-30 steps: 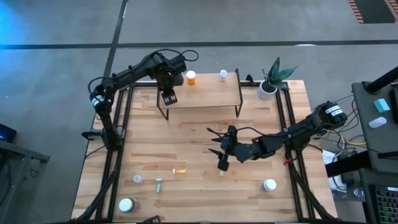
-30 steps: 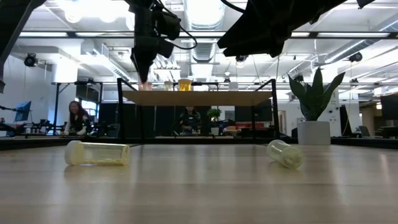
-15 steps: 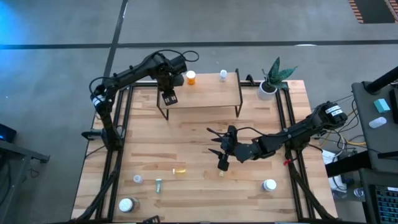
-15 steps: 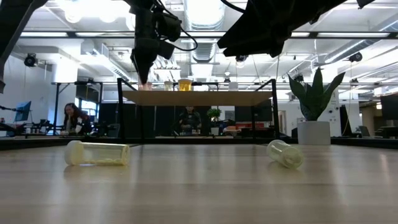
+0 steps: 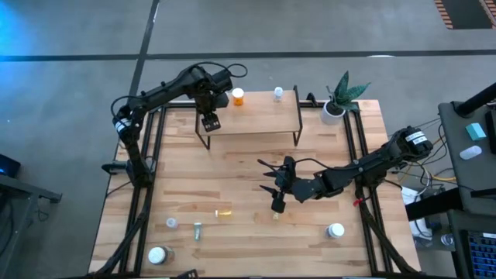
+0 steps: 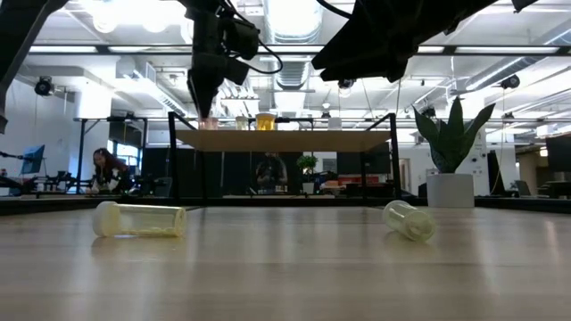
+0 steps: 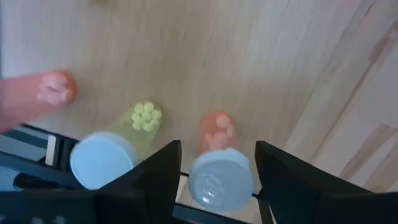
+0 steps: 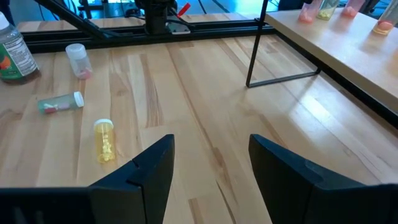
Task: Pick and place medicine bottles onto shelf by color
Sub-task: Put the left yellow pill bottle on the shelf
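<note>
Counting four bottles [image 7: 219, 168] on shelf [image 5: 256, 116]

The worktop [image 5: 248, 178] is pale planked wood with a smooth matt finish. The shelf [image 5: 260, 116] is light wood on thin black metal legs. The medicine bottles [image 7: 217, 162] are translucent plastic with smooth white caps. Both hands have matt dark fingers [image 8: 146, 174].

Bottles [image 5: 238, 96] stand on the shelf [image 5: 263, 116]; others lie on the table [image 5: 240, 170].
</note>
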Motion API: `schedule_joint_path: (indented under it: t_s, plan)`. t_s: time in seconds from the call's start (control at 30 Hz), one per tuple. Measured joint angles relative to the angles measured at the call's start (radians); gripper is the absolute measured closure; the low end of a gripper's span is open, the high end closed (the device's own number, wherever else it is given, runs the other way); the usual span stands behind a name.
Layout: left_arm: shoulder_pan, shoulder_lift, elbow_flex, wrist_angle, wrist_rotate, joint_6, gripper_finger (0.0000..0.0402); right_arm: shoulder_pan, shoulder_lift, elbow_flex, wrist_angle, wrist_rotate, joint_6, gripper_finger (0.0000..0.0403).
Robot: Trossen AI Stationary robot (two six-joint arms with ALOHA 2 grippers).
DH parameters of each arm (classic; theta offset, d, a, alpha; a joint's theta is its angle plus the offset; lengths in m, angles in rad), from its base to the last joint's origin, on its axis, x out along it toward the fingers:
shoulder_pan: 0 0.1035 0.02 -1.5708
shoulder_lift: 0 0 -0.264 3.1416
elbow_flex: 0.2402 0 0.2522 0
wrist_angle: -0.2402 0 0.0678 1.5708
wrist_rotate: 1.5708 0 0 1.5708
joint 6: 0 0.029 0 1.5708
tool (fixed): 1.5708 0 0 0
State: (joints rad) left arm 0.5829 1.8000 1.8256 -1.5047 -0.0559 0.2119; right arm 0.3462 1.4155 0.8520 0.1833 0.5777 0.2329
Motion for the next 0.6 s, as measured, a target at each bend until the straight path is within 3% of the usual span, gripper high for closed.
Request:
schedule_joint_path:
  t_s: [0.6]
  plan:
    - [0.000, -0.049, 0.012, -0.008, -0.002, -0.018, 0.0209, 0.000, 0.000, 0.000, 0.000, 0.000, 0.001, 0.0204]
